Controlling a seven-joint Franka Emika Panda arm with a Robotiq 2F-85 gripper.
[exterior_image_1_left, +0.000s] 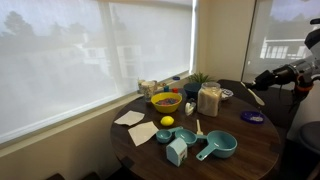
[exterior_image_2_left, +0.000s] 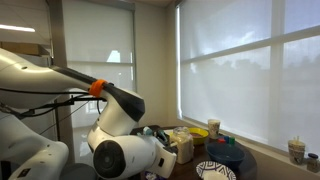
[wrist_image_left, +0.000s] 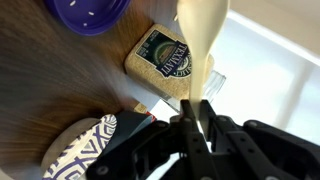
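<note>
Fingers are clamped on the thin handle of the cream spatula. Its blade projects beyond the fingertips, above the bench near the purple lid. A patterned bowl lies beside the fingers. Recommendation: firm grip and level wrist, since the slim handle may pivot.

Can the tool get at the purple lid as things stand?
Probably not for a grasp: the tool is shut on a cream spatula, though the purple lid lies uncovered nearby.

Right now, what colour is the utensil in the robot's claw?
Cream; the utensil shows best in the wrist view.
</note>
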